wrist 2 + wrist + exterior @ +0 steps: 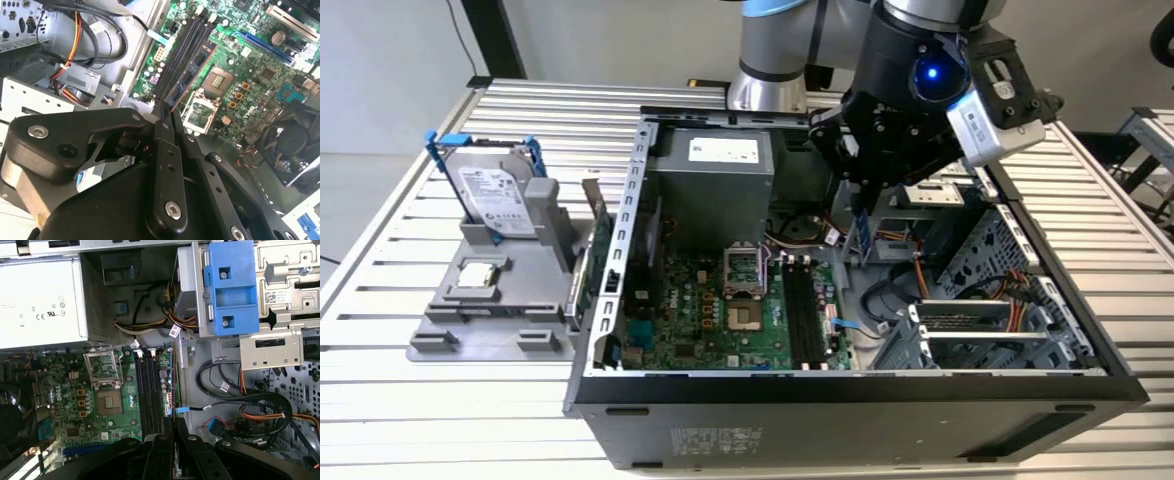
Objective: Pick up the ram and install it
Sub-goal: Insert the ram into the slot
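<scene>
Second wrist view: hand [165,117] pinched shut edge-on around the ram [192,67], hovering above the black memory slots [181,49] of the open computer case [607,300]; carry step, so next needs alignment over 1 slot.

I see a ribbed silver aluminium surface [440,400] spanning the exterior view, with a plain pale grey wall [387,60] behind it and a dark upright post [500,40].

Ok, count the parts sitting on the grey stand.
2. The hard drive stands upright at the back of the stand; the small silver chip lies flat in front of it. None seem hidden.
</scene>
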Tool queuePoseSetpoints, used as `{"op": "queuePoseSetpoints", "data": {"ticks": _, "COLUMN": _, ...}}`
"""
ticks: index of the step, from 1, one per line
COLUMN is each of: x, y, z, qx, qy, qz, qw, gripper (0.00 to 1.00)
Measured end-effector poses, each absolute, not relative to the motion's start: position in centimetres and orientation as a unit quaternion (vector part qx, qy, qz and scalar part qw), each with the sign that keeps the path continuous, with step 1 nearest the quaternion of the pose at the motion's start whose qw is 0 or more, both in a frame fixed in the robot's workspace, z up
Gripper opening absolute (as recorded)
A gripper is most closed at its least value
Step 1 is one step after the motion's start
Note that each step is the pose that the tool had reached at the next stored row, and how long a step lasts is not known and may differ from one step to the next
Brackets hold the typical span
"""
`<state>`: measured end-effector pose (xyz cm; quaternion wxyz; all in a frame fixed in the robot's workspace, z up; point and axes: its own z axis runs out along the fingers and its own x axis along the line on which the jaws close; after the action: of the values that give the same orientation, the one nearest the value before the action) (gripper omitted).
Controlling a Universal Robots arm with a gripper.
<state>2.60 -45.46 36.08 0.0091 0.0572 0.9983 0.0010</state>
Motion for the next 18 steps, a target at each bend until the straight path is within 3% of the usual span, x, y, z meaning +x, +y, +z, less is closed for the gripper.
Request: {"op": "queuePoseSetpoints", "data": {"ticks": 18, "x": 2.61, "y": -45.47, "z": 35.59, "qx": 0.057, "qy": 0.998, "qz": 0.000, "qw": 0.009, "gripper": 0.00}}
